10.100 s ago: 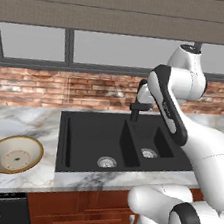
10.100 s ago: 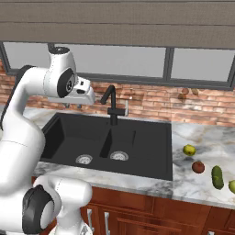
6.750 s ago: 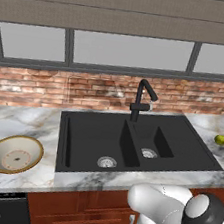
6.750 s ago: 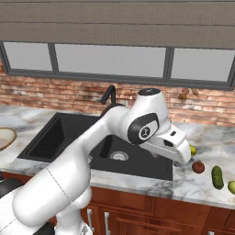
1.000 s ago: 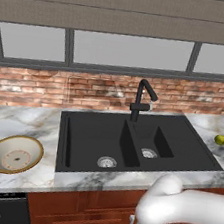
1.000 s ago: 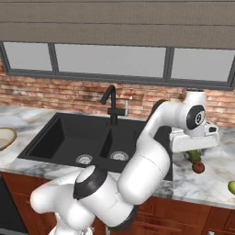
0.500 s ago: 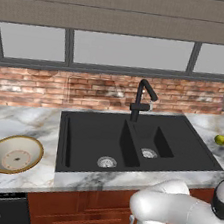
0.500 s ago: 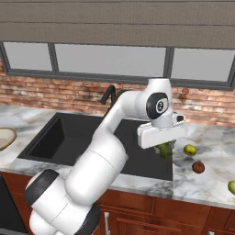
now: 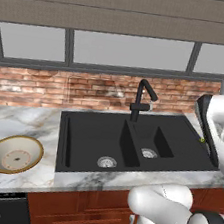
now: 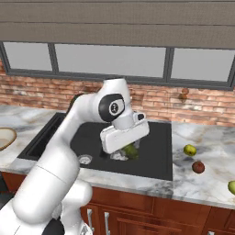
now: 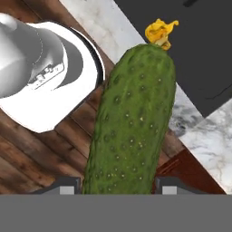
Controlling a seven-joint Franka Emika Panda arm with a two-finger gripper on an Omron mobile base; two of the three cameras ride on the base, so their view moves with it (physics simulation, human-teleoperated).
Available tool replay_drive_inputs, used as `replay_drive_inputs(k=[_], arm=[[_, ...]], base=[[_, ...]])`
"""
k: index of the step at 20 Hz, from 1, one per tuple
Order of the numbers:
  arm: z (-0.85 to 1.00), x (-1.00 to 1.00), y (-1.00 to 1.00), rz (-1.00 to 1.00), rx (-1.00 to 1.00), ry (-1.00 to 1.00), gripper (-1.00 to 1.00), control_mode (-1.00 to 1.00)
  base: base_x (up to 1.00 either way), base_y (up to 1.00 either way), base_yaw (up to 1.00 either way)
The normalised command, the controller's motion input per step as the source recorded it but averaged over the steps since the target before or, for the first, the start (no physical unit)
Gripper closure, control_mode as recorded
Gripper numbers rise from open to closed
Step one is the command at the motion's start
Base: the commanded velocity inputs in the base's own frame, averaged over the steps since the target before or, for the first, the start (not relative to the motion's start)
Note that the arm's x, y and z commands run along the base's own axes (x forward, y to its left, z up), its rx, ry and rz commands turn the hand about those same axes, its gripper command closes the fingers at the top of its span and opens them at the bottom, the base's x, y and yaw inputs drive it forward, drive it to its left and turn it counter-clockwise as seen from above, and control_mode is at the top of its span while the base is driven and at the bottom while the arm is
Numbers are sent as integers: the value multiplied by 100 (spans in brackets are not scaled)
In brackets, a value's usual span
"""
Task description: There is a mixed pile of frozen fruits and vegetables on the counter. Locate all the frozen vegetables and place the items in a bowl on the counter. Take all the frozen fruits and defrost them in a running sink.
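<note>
The jaws are gripping the cucumber (image 11: 133, 122): in the hand view the two dark tips are sitting either side of its lower end, and its long axis is running straight out from the jaws, ending in a small yellow blossom tip. In the right base view the cucumber (image 10: 131, 151) is hanging under the white hand, with the gripper (image 10: 126, 148) above the sink (image 10: 156, 151).

Taking the sink as the landmark and going from largest to smallest: the counter (image 10: 206, 183) is running to both sides of it. The bowl (image 9: 15, 153) is sitting on the counter well to the left of the sink, wide and shallow, with nothing in it. The other three pieces are lying on the counter to the right of the sink: a lemon (image 10: 190, 150) nearest it, a dark red ball (image 10: 198, 167) just beyond, and a pale yellow-green ball (image 10: 232, 187) at the picture's edge.

As I judge it, the coming move is turning on one relation: the bowl is lying well off to the left of the jaws, across the whole sink, so the cucumber is needing a long carry leftward.
</note>
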Motion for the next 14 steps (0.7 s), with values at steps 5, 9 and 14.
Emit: replay_drive_inputs(k=[5,9,14], arm=[[7,-25,70,22,3,7,100,-100],[5,-21,58,25,0,4,100,-100],[11,-4,78,20,-1,1,100,-100]], base=[[0,0,0],[0,0,0],[0,0,0]])
